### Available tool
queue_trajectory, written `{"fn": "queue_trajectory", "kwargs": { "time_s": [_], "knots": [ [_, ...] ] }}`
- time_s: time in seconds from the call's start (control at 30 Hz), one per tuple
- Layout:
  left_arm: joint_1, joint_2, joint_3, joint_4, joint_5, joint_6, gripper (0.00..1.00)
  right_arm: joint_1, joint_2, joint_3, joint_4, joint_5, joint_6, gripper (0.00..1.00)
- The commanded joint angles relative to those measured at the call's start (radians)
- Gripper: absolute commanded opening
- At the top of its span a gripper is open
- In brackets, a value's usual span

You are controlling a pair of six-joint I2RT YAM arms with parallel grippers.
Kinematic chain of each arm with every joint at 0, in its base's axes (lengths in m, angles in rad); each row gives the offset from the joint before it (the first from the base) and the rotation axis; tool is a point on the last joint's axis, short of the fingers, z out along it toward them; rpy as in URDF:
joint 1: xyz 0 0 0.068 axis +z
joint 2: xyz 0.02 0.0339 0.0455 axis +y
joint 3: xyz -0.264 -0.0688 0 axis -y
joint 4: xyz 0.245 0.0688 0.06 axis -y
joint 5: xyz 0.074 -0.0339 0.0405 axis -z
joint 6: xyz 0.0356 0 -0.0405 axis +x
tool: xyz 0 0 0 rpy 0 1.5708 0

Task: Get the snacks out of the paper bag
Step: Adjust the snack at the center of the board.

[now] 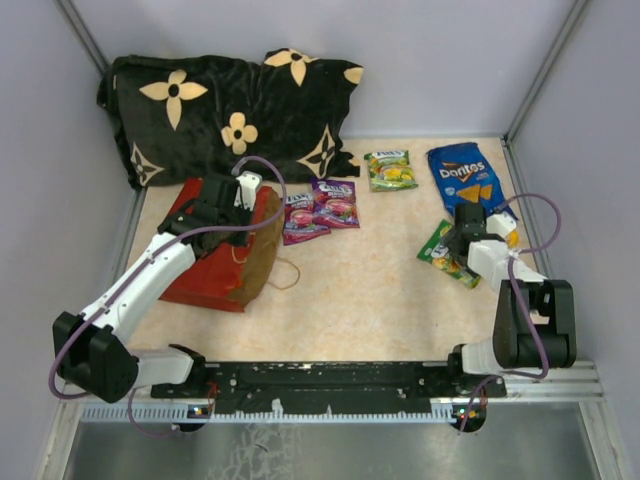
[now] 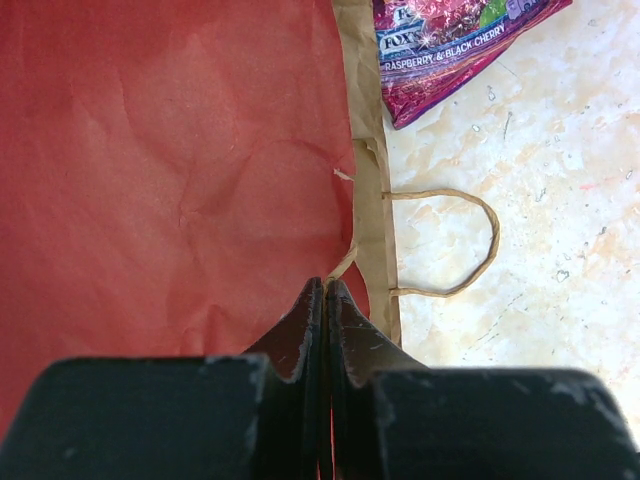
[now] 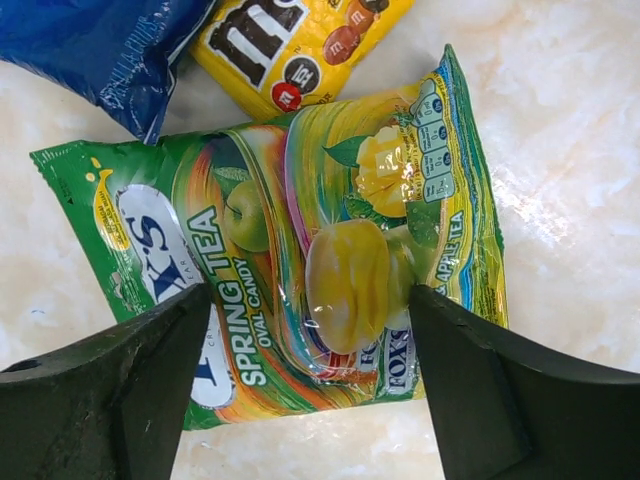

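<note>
- Jaws of right gripper (image 3: 310, 300) apart, astride green Spring Tea pouch (image 3: 300, 240), which lies flat on the table (image 3: 570, 150): out.
- Jaws of left gripper (image 2: 325, 285) together, apparently pinching the cord handle of the paper bag (image 2: 170, 170) at its rim; the bag lies on its side, inside unseen.
- Just beyond right jaws: M&M's packet (image 3: 290, 50), Doritos bag (image 3: 100, 50): out.
- Beyond left jaws: purple pouches (image 1: 335, 203), far green pouch (image 1: 389, 170): out.
- Left to do: cannot tell whether any remain inside.
</note>
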Motion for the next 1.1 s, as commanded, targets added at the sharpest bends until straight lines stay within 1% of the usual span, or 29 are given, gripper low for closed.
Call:
{"fn": "queue_trajectory", "kwargs": {
  "time_s": [0.0,0.1,0.2,0.37,0.5,0.57,0.6,0.77,0.97,1.07],
  "knots": [
    [0.006,0.003,0.016,-0.014,0.022,0.006,0.06,0.019,0.018,-0.009,0.038,-0.056,0.110,0.78],
    [0.006,0.014,0.029,-0.025,0.031,0.005,0.06,0.042,0.033,-0.018,0.024,-0.138,0.211,0.73],
    [0.005,0.012,0.036,-0.027,0.037,0.002,0.06,0.104,0.069,0.015,-0.026,-0.207,0.354,0.73],
    [0.004,-0.006,0.039,-0.022,0.061,0.000,0.06,0.240,0.142,0.119,-0.163,-0.202,0.701,0.75],
    [0.005,-0.014,0.041,-0.019,0.078,0.002,0.06,0.347,0.172,0.134,-0.171,-0.175,1.005,0.70],
    [0.004,-0.019,0.044,-0.018,0.083,0.003,0.06,0.378,0.206,0.168,-0.175,-0.168,1.130,0.69],
    [0.005,-0.022,0.044,-0.017,0.087,0.003,0.06,0.384,0.228,0.189,-0.178,-0.161,1.164,0.69],
    [0.004,-0.025,0.045,-0.017,0.098,0.001,0.06,0.386,0.359,0.310,-0.165,-0.157,1.225,0.69],
    [0.002,-0.028,0.044,-0.015,0.087,0.001,0.06,0.385,0.498,0.494,-0.226,-0.127,1.115,0.70],
    [0.003,-0.018,0.049,-0.020,0.077,0.001,0.06,0.385,0.558,0.535,-0.211,-0.130,1.086,0.70]
  ]
}}
